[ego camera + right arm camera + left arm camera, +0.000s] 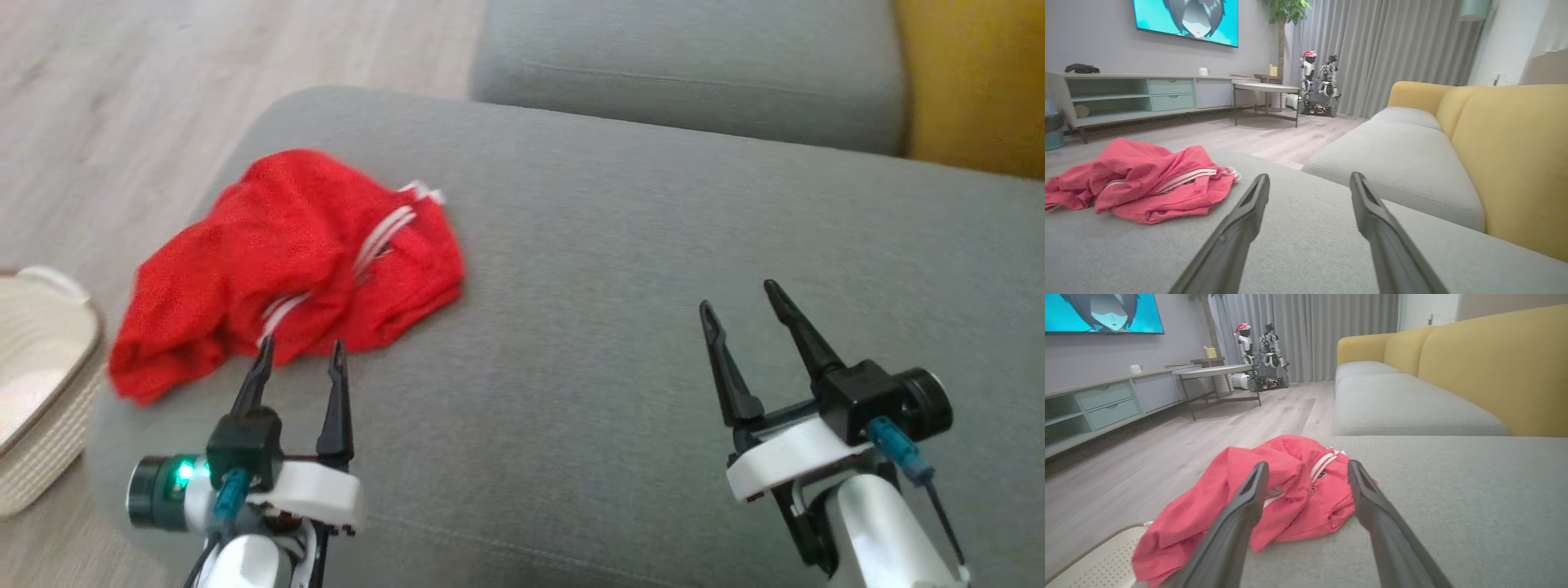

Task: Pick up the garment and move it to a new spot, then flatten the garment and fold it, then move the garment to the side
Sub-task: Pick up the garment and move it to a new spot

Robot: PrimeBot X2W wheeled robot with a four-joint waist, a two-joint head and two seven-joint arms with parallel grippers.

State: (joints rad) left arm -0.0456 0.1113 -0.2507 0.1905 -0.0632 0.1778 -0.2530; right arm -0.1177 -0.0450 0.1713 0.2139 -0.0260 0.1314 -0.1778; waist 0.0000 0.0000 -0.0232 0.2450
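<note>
While the red garment point(286, 261) lies crumpled at the left edge of the grey seat cushion point(620, 269), the left gripper point(301, 347) hovers at its near hem, fingers spread apart and holding nothing. The right gripper point(739, 297), fingers likewise apart and empty, hangs over bare cushion well apart from the cloth. Several slips look possible: a shallow pinch may catch only one loose fold, so the cloth trails or slides free when lifted; a nudge from the open fingers may push the overhanging corner off the edge toward the woven basket point(41, 384) beside the sofa; a deep reach may snag the cushion fabric beneath
</note>
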